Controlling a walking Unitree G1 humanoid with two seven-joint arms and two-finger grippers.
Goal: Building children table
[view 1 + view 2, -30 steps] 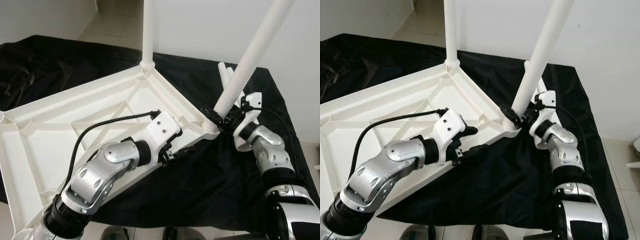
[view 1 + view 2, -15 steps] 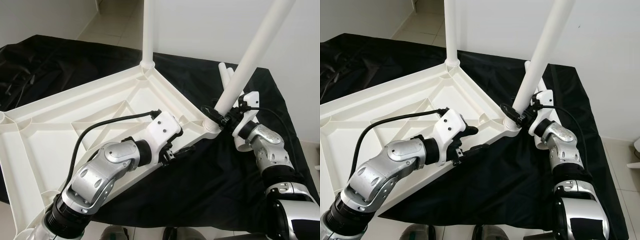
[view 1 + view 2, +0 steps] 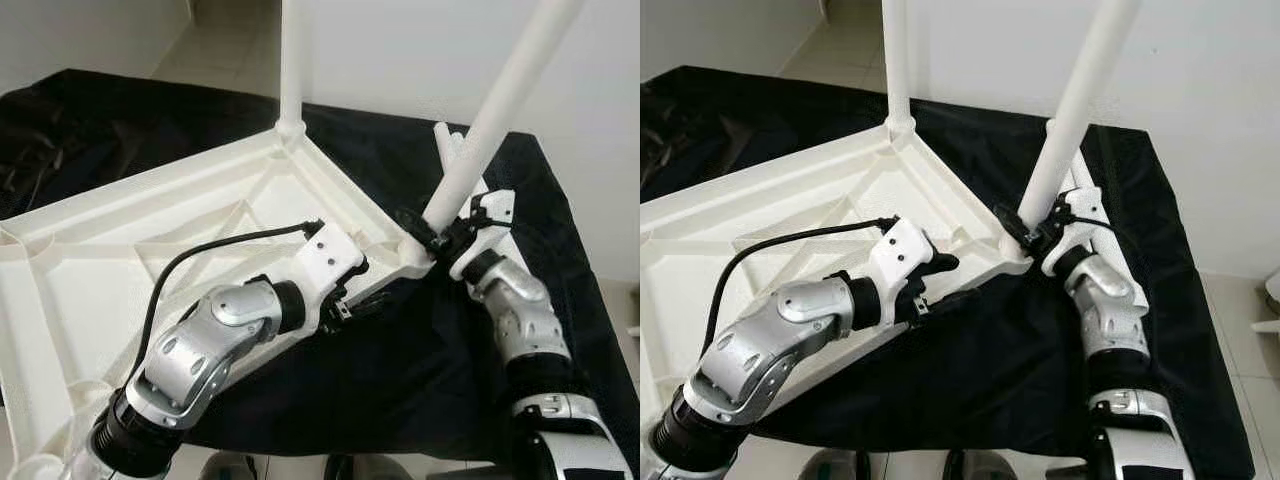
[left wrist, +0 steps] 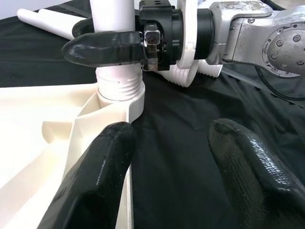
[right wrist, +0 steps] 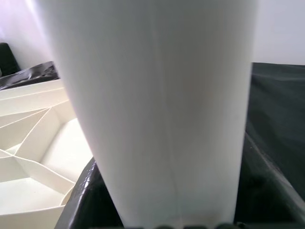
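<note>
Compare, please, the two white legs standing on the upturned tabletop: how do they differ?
The far leg stands upright at its corner with nothing gripping it; the near leg leans and the right gripper clamps its base. The left gripper is at the tabletop edge. Both legs are plain white tubes at corner sockets.

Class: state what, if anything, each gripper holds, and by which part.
Right gripper clamps the tilted white plastic table leg near its base; left gripper holds nothing.
</note>
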